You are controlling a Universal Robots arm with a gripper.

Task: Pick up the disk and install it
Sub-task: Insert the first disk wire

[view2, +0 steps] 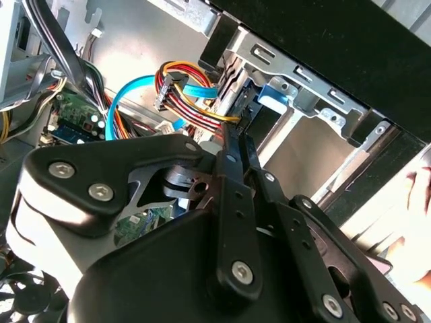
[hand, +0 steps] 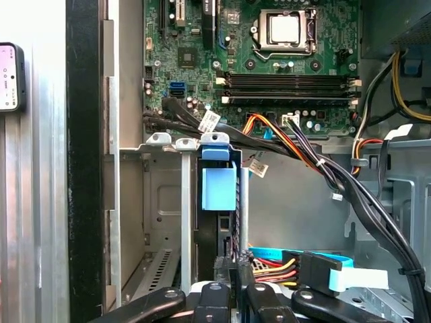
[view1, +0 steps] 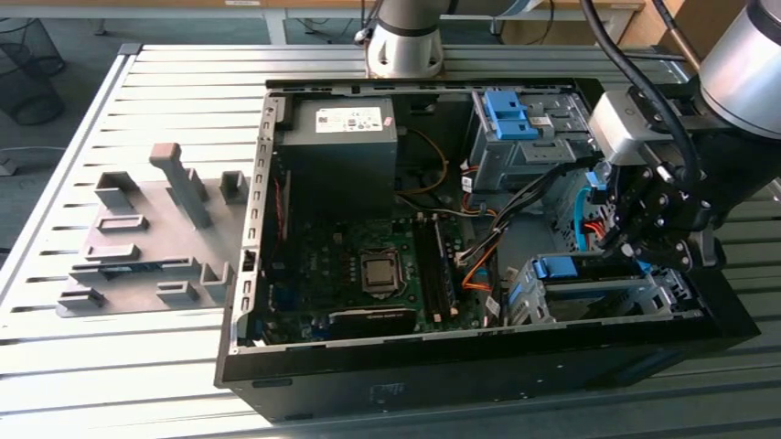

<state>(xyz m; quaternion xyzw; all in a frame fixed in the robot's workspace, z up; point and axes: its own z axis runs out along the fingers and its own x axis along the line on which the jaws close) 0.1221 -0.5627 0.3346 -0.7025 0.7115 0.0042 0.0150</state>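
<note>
Gripper [view1: 653,240]: fingers shut at the disk's rear edge.
Disk [hand: 219,192]: on edge, blue caddy tab showing, inside the grey drive bay [hand: 158,202].
Technique: judged best pushed straight along the bay rails, clear of cables [hand: 296,266].

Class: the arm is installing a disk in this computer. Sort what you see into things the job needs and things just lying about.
Job: gripper, drive bay beside it.
Lying about: grey fixture plate, wire basket, power supply.
</note>
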